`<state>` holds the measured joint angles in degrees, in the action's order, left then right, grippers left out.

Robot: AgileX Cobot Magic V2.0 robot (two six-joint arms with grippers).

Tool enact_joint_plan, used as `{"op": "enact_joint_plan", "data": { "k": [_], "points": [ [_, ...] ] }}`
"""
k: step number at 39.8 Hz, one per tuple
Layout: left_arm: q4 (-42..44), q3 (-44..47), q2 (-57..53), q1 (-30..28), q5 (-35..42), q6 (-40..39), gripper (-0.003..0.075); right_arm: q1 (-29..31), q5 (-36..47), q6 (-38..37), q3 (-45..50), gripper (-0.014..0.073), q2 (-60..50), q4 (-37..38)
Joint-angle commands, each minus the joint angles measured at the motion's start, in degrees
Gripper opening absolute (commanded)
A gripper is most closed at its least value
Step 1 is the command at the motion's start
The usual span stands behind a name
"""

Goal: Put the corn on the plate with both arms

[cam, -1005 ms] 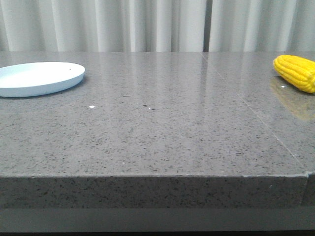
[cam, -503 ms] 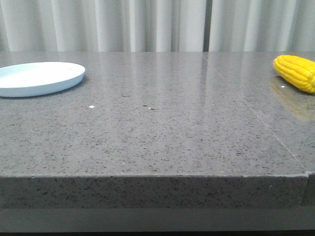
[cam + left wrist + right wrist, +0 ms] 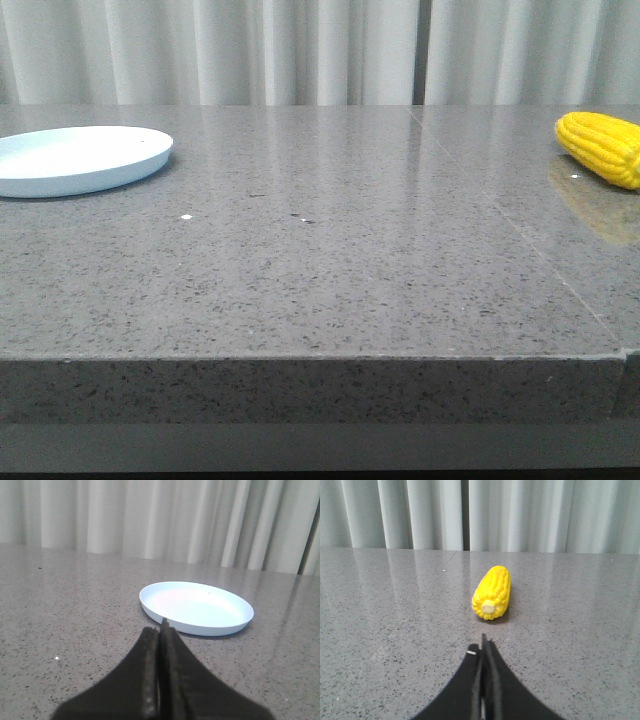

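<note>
The yellow corn lies on the grey table at the far right edge of the front view. In the right wrist view the corn lies a short way ahead of my right gripper, pale cut end toward it; the gripper is shut and empty. The pale plate sits at the far left of the table and holds nothing. In the left wrist view the plate lies just ahead of my left gripper, which is shut and empty. Neither gripper shows in the front view.
The grey speckled table has its front edge near the camera and a seam running back on the right. White curtains hang behind the table.
</note>
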<state>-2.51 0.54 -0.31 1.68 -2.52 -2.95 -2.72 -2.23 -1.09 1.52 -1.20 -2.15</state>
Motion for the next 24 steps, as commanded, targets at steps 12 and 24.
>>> {"op": "enact_joint_plan", "data": {
  "k": [12, 24],
  "points": [
    [-0.16, 1.31, -0.66, 0.31, 8.21, 0.01, -0.0020, 0.36, 9.08, 0.16, -1.26, -0.0059, -0.37, 0.67],
    [0.68, -4.41, -0.66, 0.31, 14.44, 0.01, -0.0020, 0.36, -0.47, 0.02, -10.20, -0.0059, -0.16, -1.63]
  ]
}}
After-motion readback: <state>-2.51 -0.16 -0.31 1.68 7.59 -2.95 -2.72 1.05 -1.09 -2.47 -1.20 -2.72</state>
